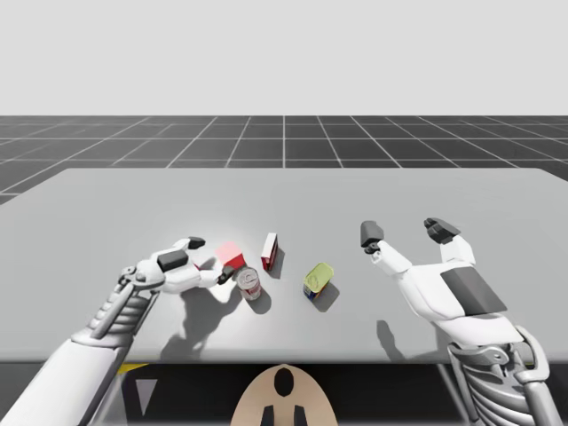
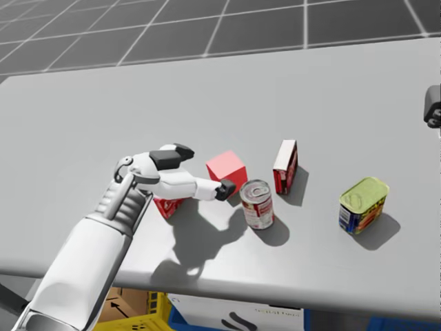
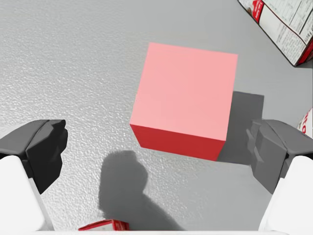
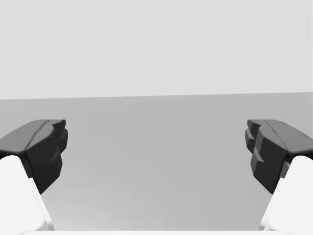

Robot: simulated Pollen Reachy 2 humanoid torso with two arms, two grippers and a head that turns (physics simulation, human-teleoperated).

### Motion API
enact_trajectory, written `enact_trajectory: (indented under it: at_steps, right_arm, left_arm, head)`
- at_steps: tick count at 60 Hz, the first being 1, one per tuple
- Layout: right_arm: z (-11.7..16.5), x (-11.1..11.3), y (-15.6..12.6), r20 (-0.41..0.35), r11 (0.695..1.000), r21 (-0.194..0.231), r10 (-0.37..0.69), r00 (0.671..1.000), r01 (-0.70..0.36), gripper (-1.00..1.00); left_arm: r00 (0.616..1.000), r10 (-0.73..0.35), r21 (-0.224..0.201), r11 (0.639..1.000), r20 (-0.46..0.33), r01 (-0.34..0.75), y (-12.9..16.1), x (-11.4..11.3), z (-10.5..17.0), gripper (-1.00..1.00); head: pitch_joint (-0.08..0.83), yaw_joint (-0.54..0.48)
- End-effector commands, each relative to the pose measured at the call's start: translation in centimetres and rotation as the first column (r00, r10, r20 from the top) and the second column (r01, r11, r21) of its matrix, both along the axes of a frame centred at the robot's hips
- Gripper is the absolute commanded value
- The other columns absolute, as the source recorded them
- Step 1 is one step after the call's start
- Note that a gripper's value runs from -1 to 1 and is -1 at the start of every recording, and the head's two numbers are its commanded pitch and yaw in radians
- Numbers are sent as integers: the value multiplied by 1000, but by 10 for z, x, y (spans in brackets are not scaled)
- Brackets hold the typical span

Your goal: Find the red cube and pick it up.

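Part of a small red-and-white thing (image 2: 167, 205) peeks out from under my left hand, on the near side of the red cube (image 2: 227, 169) — the rest is hidden, so I cannot tell what it is. In the left wrist view the red-and-white box (image 3: 281, 29) beyond the cube is cut off at the corner. In the head view a dark piece of another gripper is clipped by the edge, far to the right of the cube.

The left gripper (image 3: 156, 156) is spread wide, its 2 fingers (image 3: 46, 152) standing on either side of the cube and clear of it; nothing is grasped. The cube rests flat on the table (image 1: 284, 195), pale top face up, just ahead of those fingers.

The red-and-white can (image 2: 257, 204) stands just right of the cube and nearer to me, and the can with the yellow-green top (image 2: 362, 203) lies further right again. The right gripper (image 1: 404, 231) — well to the right of the cube — hangs released above bare table, holding nothing.
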State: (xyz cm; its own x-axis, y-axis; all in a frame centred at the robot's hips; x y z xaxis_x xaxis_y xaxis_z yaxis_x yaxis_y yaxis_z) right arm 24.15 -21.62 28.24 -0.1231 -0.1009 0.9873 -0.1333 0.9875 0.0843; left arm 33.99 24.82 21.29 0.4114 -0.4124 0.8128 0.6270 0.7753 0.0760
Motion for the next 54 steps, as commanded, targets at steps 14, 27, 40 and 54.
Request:
enact_trajectory:
  at_steps: [14,27,40,54]
  right_arm:
    - [0,-2,1,-3,1000,19,2,1000,-2,-1000]
    - [0,-3,1,-4,1000,23,-1,1000,1,-1000]
    - [0,-4,1,-4,1000,24,-3,1000,3,-1000]
    - [0,-3,1,0,1000,24,-7,1000,7,-1000]
  left_arm:
    - [999,-23,37,999,-37,25,-29,23,-18,-1000]
    - [998,-16,35,999,-55,18,-34,29,-25,-1000]
    - [997,-33,48,998,-75,37,-33,24,-33,1000]
    - [997,-40,56,997,-72,44,-32,21,-34,1000]
  head:
    - [640,248]
    - [641,240]
    - [634,238]
    - [546,236]
